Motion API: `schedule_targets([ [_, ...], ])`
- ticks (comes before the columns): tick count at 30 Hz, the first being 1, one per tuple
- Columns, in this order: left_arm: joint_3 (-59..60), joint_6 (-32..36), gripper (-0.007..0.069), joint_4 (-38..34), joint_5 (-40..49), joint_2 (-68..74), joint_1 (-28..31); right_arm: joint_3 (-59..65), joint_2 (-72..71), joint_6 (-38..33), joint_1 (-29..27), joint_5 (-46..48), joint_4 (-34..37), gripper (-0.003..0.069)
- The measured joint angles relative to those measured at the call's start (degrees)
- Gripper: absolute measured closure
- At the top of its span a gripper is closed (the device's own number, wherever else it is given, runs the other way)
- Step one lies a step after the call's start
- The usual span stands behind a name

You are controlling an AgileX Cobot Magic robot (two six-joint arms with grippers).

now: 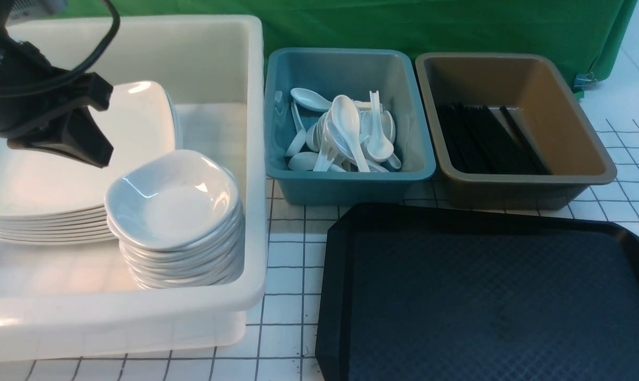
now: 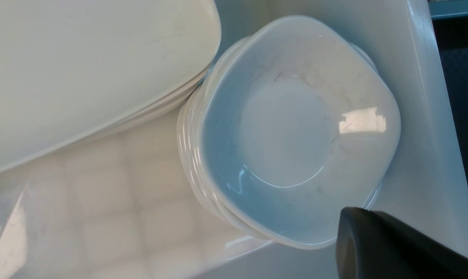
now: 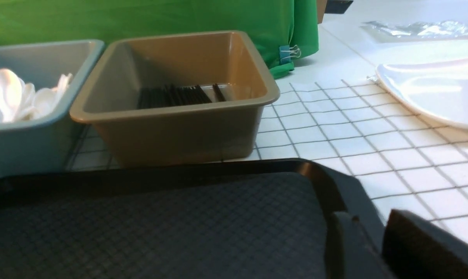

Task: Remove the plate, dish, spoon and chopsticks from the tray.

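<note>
One black tray (image 1: pixel 488 296) (bare), three tubs, left hand (image 1: pixel 94 143) closed, right hand's (image 3: pixel 377 244) state unclear.

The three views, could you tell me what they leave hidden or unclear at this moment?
- Front view: the tray runs off the right and bottom edges; the right gripper is outside it.
- Front view: the left gripper covers part of the plate stack.
- Right wrist view: only dark edges of the right gripper show, so its opening is unclear.
- Left wrist view: one fingertip shows; the rest is cut off.
</note>
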Motion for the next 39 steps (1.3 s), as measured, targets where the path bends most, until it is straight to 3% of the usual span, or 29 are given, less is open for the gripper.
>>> schedule_targets([
  [14,0.00,1.68,0.0624,0.00,0.06,0.00,0.00,0.00,0.00,-0.10,0.00,0.92,2.90,0.0464],
  [18,0.00,2.02,0.0624,0.00,0.06,0.00,0.00,0.00,0.00,-4.34,0.00,1.93,2.90,0.0459],
  [20,0.00,2.36,0.0624,0.00,0.06,-0.14,0.00,0.00,0.00,-10.71,0.00,2.13,2.94,0.0452],
  [24,0.00,3.15,0.0624,0.05,0.16,-0.27,0.00,0.00,0.00,-13.89,0.00,2.18,2.94,0.0443],
  [39,0.00,5.13,0.0624,1.05,0.19,-2.31,0.00,0.00,0.00,-15.00,0.15,2.18,3.01,0.0421],
])
